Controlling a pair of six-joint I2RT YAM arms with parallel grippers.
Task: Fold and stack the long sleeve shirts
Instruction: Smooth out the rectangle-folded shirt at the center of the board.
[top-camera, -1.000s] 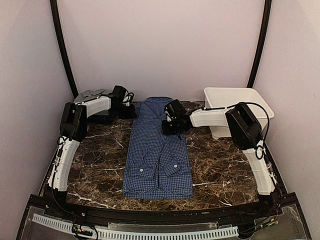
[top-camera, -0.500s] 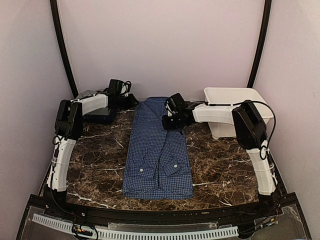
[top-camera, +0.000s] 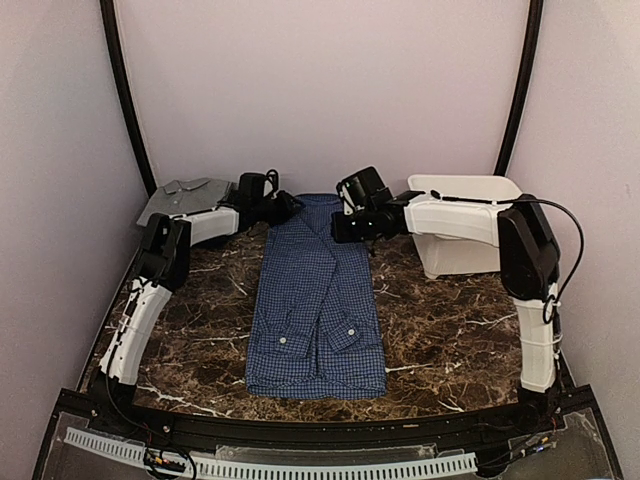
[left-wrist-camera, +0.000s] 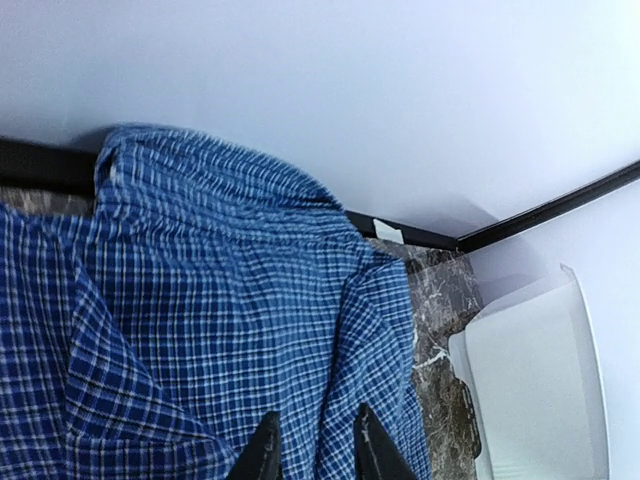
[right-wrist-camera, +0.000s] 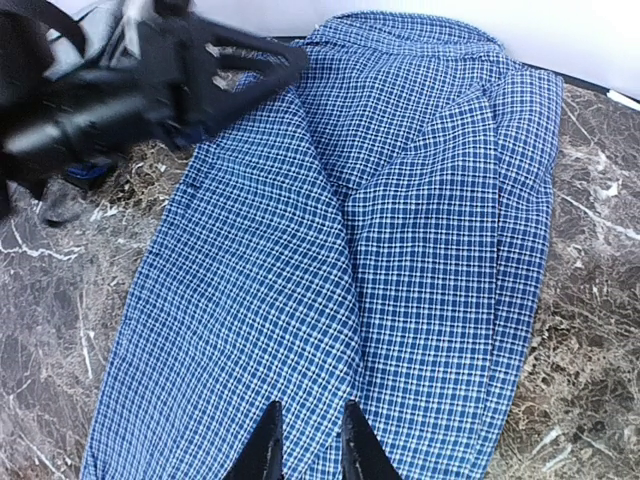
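Observation:
The blue checked long sleeve shirt (top-camera: 315, 310) lies flat on the marble table, folded narrow, cuffs near the front and collar at the back. A grey long sleeve shirt (top-camera: 185, 192) sits at the back left corner. My left gripper (top-camera: 293, 208) hovers by the blue shirt's collar on its left side. In the left wrist view its jaws (left-wrist-camera: 315, 440) stand slightly apart over the blue cloth (left-wrist-camera: 220, 290), with nothing between them. My right gripper (top-camera: 345, 232) hangs above the shirt's upper right part. In the right wrist view its fingertips (right-wrist-camera: 305, 440) are narrowly parted above the cloth (right-wrist-camera: 400, 250) and empty.
A white plastic tub (top-camera: 470, 235) stands at the back right, close to the right forearm; its rim (left-wrist-camera: 540, 400) shows in the left wrist view. Black frame bars run up both back corners, and the pale back wall is right behind the collar.
The left arm has swung from beside the grey shirt over to the blue shirt's collar, and its jaws have parted. The right gripper has risen higher above the shirt.

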